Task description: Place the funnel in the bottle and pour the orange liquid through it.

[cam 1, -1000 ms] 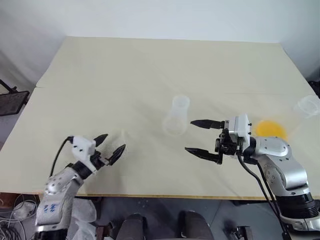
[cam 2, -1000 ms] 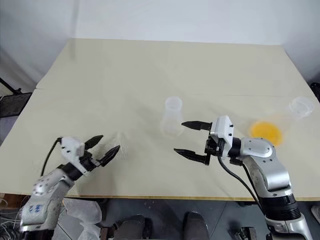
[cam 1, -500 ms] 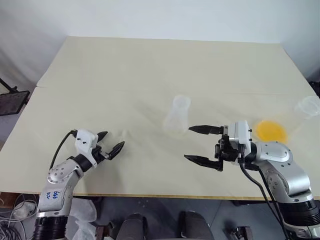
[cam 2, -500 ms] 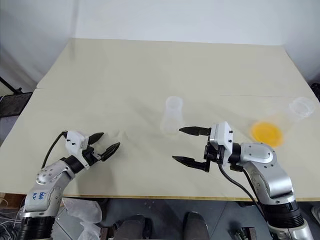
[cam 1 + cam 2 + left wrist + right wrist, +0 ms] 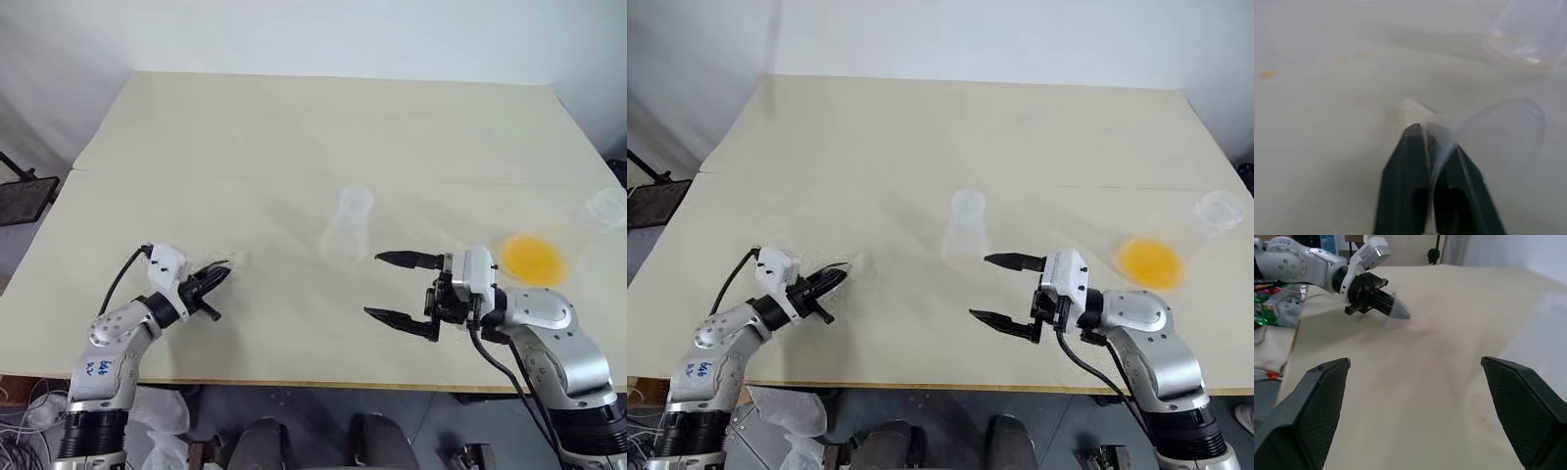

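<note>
The funnel, clear and faint, lies at the front left of the table with its cone wall pinched between my left gripper's fingers. My left gripper is shut on the funnel's rim and points level toward the table's middle. The bottle stands upright mid-table, well right of the funnel. My right gripper hovers open just right of and in front of the bottle, fingers pointing left, holding nothing. The orange liquid pools inside a larger clear flask at the right.
The larger flask's mouth sits near the table's right edge. The table has a cream top, with its front edge close below both grippers. The right wrist view looks across the table at the left gripper with the funnel.
My left gripper's fingers have closed from wide open onto the funnel's wall, and the hand has risen a little. The right gripper stays open in about the same place.
</note>
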### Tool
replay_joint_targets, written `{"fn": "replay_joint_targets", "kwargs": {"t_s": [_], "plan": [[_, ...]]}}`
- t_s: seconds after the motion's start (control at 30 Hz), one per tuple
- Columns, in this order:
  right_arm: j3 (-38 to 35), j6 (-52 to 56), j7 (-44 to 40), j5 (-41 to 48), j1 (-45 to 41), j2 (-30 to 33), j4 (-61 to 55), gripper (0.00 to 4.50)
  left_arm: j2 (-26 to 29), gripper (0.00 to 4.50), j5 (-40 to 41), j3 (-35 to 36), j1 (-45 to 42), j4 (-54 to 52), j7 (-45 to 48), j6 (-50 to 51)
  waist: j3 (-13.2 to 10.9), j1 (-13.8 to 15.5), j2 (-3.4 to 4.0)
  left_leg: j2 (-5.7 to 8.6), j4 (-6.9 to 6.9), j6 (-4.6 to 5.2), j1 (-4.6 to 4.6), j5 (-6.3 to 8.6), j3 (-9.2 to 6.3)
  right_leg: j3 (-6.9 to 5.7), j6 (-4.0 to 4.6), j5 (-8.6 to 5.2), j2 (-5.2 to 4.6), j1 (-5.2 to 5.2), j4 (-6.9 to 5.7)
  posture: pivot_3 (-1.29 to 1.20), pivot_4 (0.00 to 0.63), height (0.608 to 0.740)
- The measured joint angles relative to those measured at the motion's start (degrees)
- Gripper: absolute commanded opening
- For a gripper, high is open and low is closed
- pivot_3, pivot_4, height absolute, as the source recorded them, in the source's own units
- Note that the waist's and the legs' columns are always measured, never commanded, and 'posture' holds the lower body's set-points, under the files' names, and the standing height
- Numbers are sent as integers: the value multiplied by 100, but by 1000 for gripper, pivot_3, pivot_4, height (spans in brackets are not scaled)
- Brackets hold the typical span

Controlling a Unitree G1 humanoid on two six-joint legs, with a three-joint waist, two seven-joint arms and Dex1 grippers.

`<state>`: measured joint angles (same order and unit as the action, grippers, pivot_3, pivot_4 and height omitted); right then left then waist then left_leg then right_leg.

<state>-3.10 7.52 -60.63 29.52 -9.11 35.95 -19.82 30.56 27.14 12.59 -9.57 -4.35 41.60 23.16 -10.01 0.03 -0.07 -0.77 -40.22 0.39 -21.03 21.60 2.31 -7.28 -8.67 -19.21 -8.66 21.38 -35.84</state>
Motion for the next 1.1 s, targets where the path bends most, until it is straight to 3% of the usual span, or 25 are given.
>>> {"fn": "replay_joint_targets", "kwargs": {"t_s": [0.17,0.3,0.43,0.67,0.87,1.1], "plan": [[-240,-15,439,122,169,-252,-321,4500,917,46,510,-35,-1443,201,770,921,-2,4,-4,5,-4,0,-2,0,-6,-7,0,0,0,-1,-3,0,150,740],[-444,-161,864,132,504,-616,-469,4500,1206,46,494,-842,-2580,607,1326,1713,-5,21,-9,7,2,-4,-15,-3,8,-20,0,0,6,2,-6,0,150,740],[-616,-344,1373,87,937,-934,-582,4500,1174,46,498,-1523,-4301,991,2028,2289,-6,64,-11,12,3,-6,-17,-3,22,-14,0,0,5,3,-8,0,150,740],[-717,-523,1779,-134,1255,-1018,-611,4500,612,46,118,-2439,-6076,2347,2696,2785,-6,-36,-10,3,12,-8,-7,-5,51,-9,0,-1,9,14,-8,0,150,740],[-688,-657,1978,-261,1439,-1107,-671,4500,62,46,-277,-2885,-7002,3344,2924,3203,-7,2,-10,3,7,-8,-11,-5,50,-6,0,-1,8,15,-8,0,150,740],[-628,-760,2126,-371,1487,-1185,-687,4500,-145,46,-839,-3324,-7119,3905,3031,3236,-7,-13,-10,0,8,-8,-13,-5,52,-4,0,-1,9,19,-8,0,150,740]]}}
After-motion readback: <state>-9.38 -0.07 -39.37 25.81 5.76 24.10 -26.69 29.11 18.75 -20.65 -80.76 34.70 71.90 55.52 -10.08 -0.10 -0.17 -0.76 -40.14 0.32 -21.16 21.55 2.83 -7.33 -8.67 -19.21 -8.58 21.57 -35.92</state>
